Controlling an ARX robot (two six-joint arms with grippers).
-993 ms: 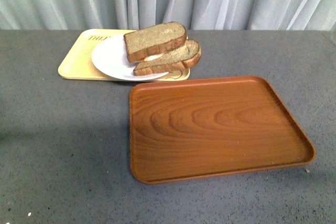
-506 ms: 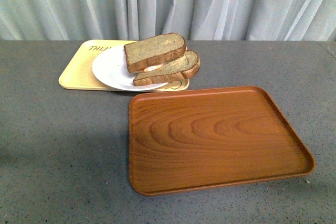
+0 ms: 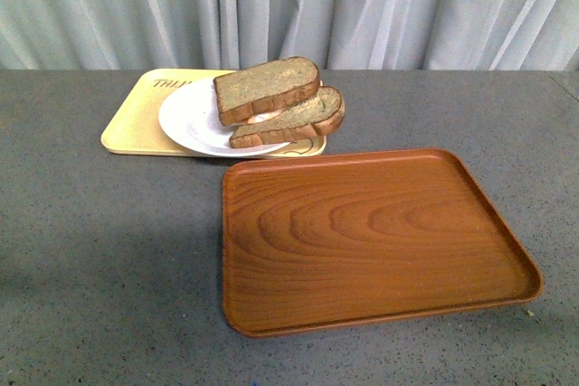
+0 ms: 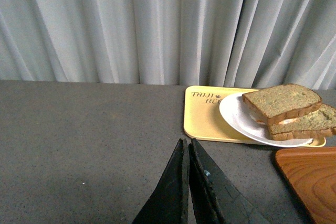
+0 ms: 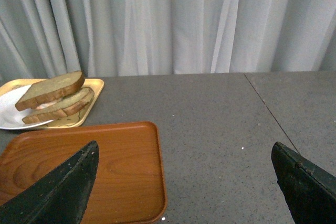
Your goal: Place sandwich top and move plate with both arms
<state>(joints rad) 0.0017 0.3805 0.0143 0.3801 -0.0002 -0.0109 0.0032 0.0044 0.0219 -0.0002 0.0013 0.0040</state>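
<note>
Two bread slices are stacked, the sandwich top uppermost, on one plate. Two trays are counted. Left gripper is seen closed and empty; right gripper spread wide.

— What colours do I have in front of me?
— The sandwich top is speckled brown with a darker crust, and the slice under it looks the same. They sit on a plain glossy white plate.
— And under the plate?
— A pale yellow tray with brown lettering. Nearer me lies a reddish-brown tray with a wood-grain pattern.
— The rest?
— The table is dark grey with fine specks, the curtain pale grey-white in folds. My left hand and my right hand are black.
</note>
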